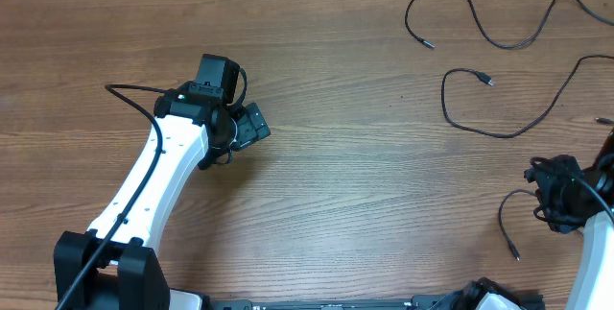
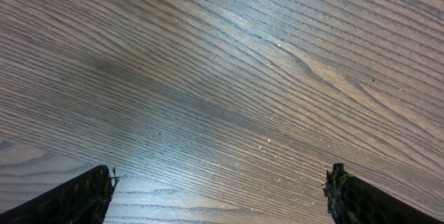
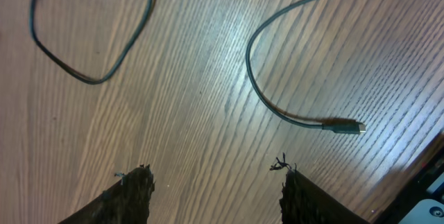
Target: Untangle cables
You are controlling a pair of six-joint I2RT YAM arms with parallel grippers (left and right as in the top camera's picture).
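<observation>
Top cable point(image 1: 518, 47) and middle cable point(image 1: 499, 137) both run off the overhead view's right edge, so you cannot see their far ends. Lower cable point(image 1: 503, 222) disappears into the dark mass at the right gripper point(image 1: 554, 193). You cannot tell whether they touch.

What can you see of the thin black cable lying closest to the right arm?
Thin black rubbery cord, loose, lying flat on the brown wood-grain table in one open curve, not coiled or knotted. Its free end has a small dark plug with a silver tip. The other end vanishes beside the right arm's wrist. It sits just ahead of the open right claw, untouched by it.
</observation>
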